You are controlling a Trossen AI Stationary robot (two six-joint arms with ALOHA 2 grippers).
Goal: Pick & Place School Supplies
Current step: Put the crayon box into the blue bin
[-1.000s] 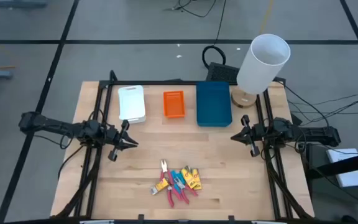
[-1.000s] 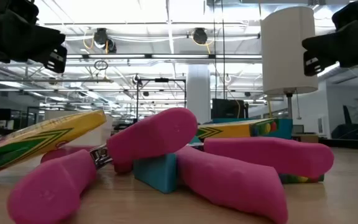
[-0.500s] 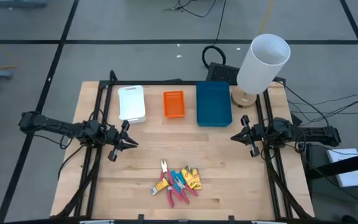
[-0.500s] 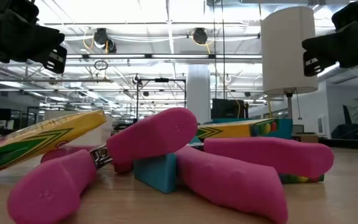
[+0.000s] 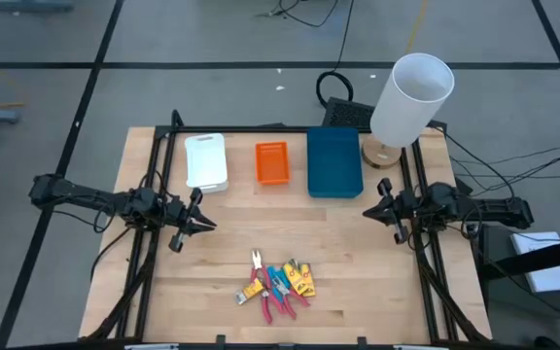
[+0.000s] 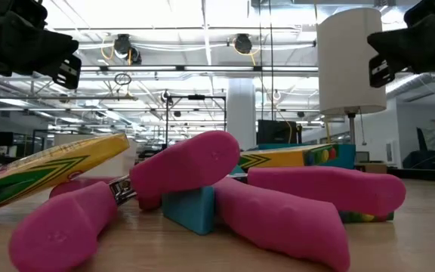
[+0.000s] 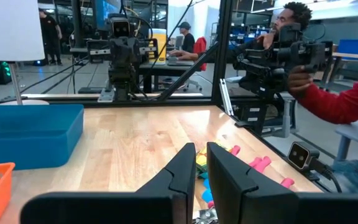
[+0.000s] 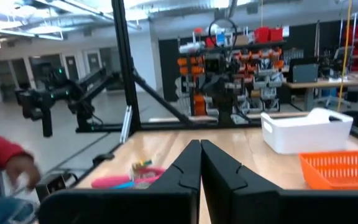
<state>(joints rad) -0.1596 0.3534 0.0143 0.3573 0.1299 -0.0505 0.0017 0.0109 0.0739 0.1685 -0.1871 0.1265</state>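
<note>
You are seeing almost nothing changing: left gripper (image 5: 205, 226) and right gripper (image 5: 367, 211) are hovering empty, the left slightly open and the right shut, while the pink-handled pliers and yellow packets pile (image 5: 278, 283) is lying untouched, so picking is not yet starting.

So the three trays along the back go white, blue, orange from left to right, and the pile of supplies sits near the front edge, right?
Not quite. The view from above shows the order as white tray, orange tray, then blue tray; the orange one is in the middle. The pile of supplies does sit near the front edge.
</note>
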